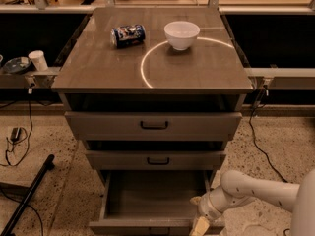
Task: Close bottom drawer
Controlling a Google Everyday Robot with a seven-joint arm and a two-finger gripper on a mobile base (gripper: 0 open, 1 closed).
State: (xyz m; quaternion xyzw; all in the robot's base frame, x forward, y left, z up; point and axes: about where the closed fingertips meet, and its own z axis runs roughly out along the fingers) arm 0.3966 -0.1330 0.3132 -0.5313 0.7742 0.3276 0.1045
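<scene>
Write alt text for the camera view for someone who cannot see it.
The bottom drawer of a three-drawer cabinet stands pulled out, and the robot's gripper is at the right end of its front panel. A can lies on its side beside a white bowl on the cabinet top.

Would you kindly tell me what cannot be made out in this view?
Camera view only:
Bottom drawer, its front: mostly cut off by the lower edge.
Gripper, at that drawer's front right corner: partly cut off by the same edge.
Can, its label: too small to read.
Top drawer, its inside: hidden under the cabinet top.
</scene>
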